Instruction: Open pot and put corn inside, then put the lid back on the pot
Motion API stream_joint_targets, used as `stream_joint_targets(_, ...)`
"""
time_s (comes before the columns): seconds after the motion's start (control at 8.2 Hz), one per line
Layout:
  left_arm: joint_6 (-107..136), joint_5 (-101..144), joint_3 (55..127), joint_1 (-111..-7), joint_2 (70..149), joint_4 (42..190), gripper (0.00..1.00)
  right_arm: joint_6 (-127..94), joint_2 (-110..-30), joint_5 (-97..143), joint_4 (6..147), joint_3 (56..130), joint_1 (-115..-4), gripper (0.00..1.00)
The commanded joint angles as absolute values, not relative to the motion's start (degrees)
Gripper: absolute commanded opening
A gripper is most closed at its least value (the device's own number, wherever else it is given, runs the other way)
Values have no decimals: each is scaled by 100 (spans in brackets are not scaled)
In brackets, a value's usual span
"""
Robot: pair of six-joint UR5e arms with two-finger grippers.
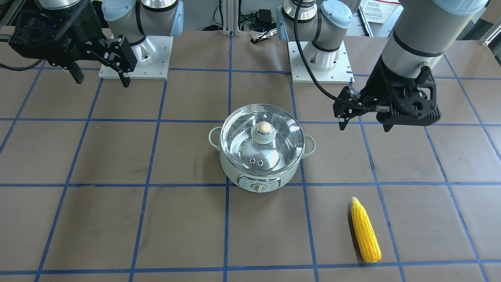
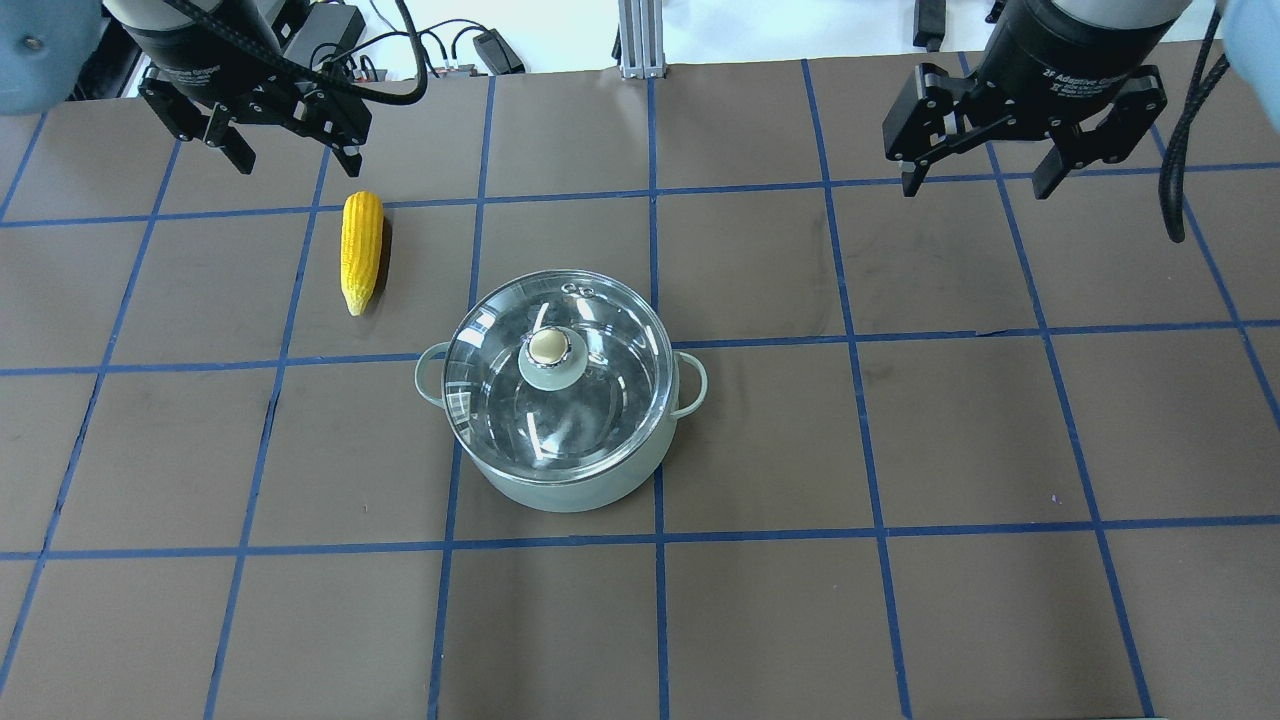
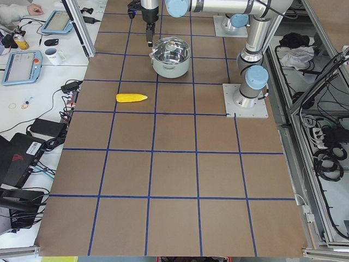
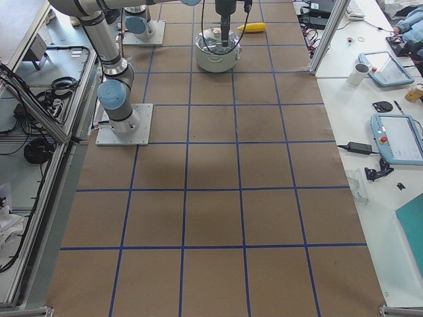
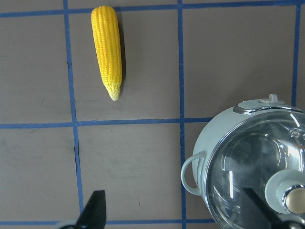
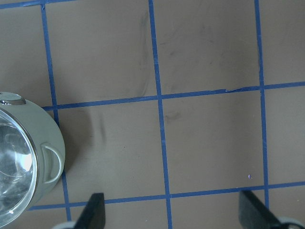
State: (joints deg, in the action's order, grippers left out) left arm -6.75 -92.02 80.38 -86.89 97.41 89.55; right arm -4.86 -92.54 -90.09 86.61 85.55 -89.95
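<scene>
In the overhead view we find the pot (image 2: 570,492) at the frame's centre, the lid (image 2: 605,400) on it. The corn (image 2: 361,250) lies on the table (image 2: 900,450) to its upper left, well apart. The left gripper (image 2: 295,152) sits at upper left, the right gripper (image 2: 978,172) at upper right.

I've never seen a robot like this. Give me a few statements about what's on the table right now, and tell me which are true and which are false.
1. The lid sits on the pot. True.
2. The corn is inside the pot. False: it lies on the table, apart from the pot.
3. The left hand and the right hand are both open and empty. True.
4. The right hand grips the lid's knob. False: it hovers off to the side, touching nothing.
5. The corn lies nearer the left hand than the right hand. True.
</scene>
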Motion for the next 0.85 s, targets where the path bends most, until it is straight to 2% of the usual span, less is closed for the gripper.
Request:
stream_joint_targets(0.0, -1055, -9316, 8033, -8317, 10325, 8018, 100, -360, -9194, -8939, 8701, 8561, -9044, 100)
stream_joint_targets(0.24, -959, -9256, 8033, -7842, 10825, 7463, 100, -823, -8843, -8938, 8867, 8368, -9707, 100)
stream_joint_targets(0.49, -705, -9246, 8059, -7726, 11501, 6624, 100, -2332, -8116, -8930, 9655, 8236, -10752, 100)
stream_joint_targets(0.73, -153, -9220, 8051, -7717, 12178, 6460, 100, -3555, -7368, -8956, 10456, 8157, -11624, 100)
